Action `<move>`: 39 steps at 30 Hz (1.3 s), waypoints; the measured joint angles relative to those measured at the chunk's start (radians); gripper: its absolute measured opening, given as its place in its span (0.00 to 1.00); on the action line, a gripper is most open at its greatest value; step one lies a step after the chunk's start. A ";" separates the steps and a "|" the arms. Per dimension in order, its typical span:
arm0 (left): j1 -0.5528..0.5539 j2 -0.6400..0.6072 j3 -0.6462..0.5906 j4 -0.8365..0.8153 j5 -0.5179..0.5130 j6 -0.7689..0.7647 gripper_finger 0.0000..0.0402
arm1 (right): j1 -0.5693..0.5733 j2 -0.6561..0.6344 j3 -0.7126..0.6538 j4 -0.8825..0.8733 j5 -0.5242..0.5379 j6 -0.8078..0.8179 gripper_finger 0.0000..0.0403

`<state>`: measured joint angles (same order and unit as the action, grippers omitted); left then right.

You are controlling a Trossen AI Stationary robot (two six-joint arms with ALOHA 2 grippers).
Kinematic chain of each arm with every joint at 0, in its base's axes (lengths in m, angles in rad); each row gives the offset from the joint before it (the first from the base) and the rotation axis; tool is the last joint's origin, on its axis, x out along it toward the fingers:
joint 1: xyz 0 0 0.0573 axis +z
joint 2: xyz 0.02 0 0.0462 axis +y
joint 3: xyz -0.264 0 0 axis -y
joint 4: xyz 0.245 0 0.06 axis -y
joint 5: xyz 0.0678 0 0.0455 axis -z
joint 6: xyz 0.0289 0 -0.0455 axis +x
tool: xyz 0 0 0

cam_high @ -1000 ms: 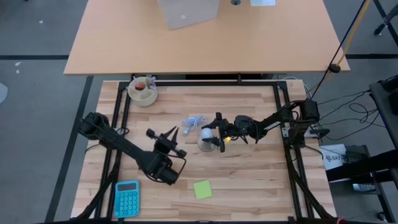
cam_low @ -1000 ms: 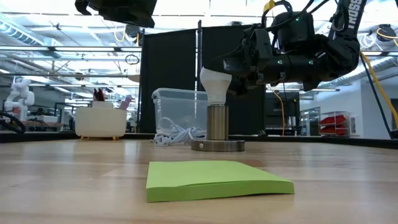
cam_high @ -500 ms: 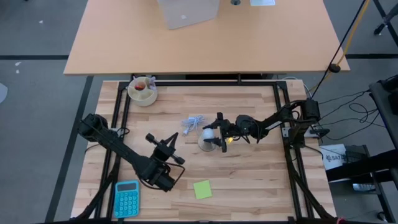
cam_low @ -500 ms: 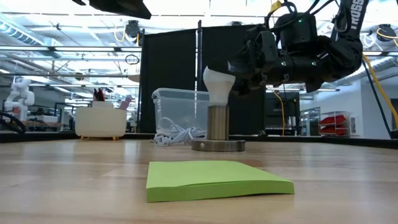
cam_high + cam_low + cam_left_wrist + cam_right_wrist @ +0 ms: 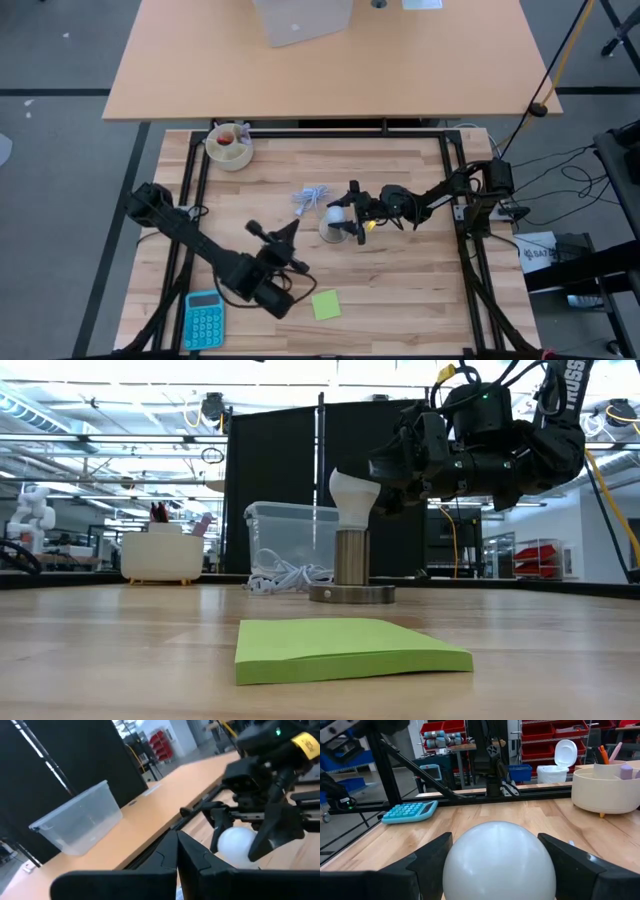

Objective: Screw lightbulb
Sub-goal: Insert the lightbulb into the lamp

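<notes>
The white lightbulb [image 5: 334,212] stands with its narrow base in the grey socket cylinder [image 5: 351,557] on a round metal disc [image 5: 351,594] at mid-table. It leans a little toward the table's right. My right gripper [image 5: 346,213] reaches in level from the right and has its fingers around the globe [image 5: 499,857]. My left gripper [image 5: 291,228] hangs above the table left of and nearer than the socket. Its fingers [image 5: 177,840] are together and empty, pointing toward the table's far side, left of the bulb [image 5: 235,842]. My right gripper pinches the bulb's rounded globe [image 5: 470,855] between its two fingers [image 5: 427,857], one on each side. The fingers come level from the table's right. The bulb stays with its base in the socket and tilts slightly toward the gripper [image 5: 385,480].
A coiled white cable [image 5: 313,196] lies just beyond the socket. A green sticky-note pad [image 5: 325,304] and a blue calculator [image 5: 204,318] lie near the front edge. A cream cup with pens [image 5: 230,146] stands at the far left. Black frame rails [image 5: 330,133] border the table.
My left arm has drawn back toward the table's near edge and a little right, turning as it went, and has left the top of the low view. My right gripper, still on the globe, has shifted slightly right, and the bulb leans a little more that way.
</notes>
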<state>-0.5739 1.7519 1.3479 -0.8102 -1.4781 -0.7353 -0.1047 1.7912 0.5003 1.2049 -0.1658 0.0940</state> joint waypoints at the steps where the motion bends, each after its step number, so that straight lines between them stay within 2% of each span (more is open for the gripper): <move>1: 0.010 0.000 0.002 0.072 0.019 0.094 0.00 | 0.000 0.000 0.000 0.000 0.000 -0.001 0.67; 3: 0.038 0.000 0.004 0.228 0.084 0.298 0.00 | 0.000 0.000 0.000 0.000 0.001 -0.004 0.67; 8: 0.110 0.000 0.004 0.608 0.318 0.753 0.00 | 0.001 0.000 0.000 0.001 0.002 -0.008 0.68; 11: 0.142 0.000 0.004 0.781 0.461 0.940 0.00 | 0.001 0.000 0.000 0.002 0.001 -0.008 0.68; 14: 0.180 0.000 0.005 0.896 0.617 1.044 0.00 | 0.001 0.001 -0.001 0.003 -0.012 -0.011 0.69; 16: 0.216 0.000 0.005 0.913 0.725 1.055 0.00 | 0.001 0.001 -0.001 0.003 -0.016 -0.011 0.69; 20: 0.304 0.000 -0.011 0.902 0.910 0.983 0.00 | 0.000 0.001 -0.001 0.003 -0.035 -0.012 0.69; 25: 0.382 0.000 -0.074 0.930 0.990 0.923 0.00 | 0.000 0.001 -0.001 -0.003 -0.041 -0.021 0.69; 31: 0.425 -0.029 -0.236 1.223 1.194 0.896 0.00 | 0.001 0.001 -0.001 -0.013 -0.045 -0.036 0.69; 35: 0.445 -0.124 -0.407 1.417 1.220 0.848 0.00 | -0.001 0.001 -0.001 -0.013 -0.047 -0.040 0.69; 39: 0.448 -0.214 -0.552 1.484 1.229 0.818 0.00 | -0.001 0.001 -0.001 -0.010 -0.047 -0.047 0.69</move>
<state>-0.1255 1.5377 0.7961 0.6739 -0.2493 0.0830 -0.1059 1.7920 0.4991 1.1954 -0.2127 0.0472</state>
